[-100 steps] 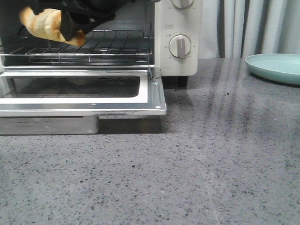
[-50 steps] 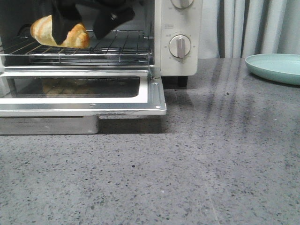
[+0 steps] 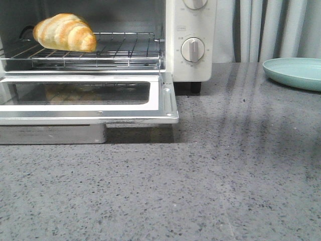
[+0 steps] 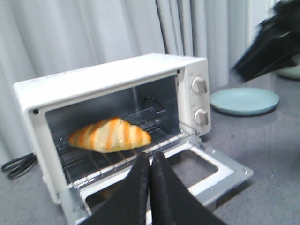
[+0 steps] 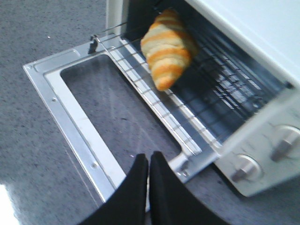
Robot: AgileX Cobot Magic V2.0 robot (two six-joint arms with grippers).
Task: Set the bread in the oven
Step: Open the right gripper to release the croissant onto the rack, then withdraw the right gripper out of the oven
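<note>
The bread (image 3: 65, 32) lies on the wire rack (image 3: 125, 50) inside the open oven (image 3: 190, 60), free of any gripper. It also shows in the left wrist view (image 4: 110, 136) and the right wrist view (image 5: 166, 47). The oven door (image 3: 168, 108) is folded down flat. My left gripper (image 4: 150, 158) is shut and empty, held in front of the oven opening. My right gripper (image 5: 148, 159) is shut and empty, above the lowered door's outer edge. Neither gripper shows in the front view.
A pale green plate (image 3: 296, 73) sits on the grey counter at the right, also in the left wrist view (image 4: 243, 101). A metal crumb tray (image 3: 50, 134) lies under the door. The right arm (image 4: 272, 42) shows dark and blurred. Curtains hang behind.
The gripper that held the bread set it on the rack, let go and drew back out of the front view. The bread now lies alone on the rack.
</note>
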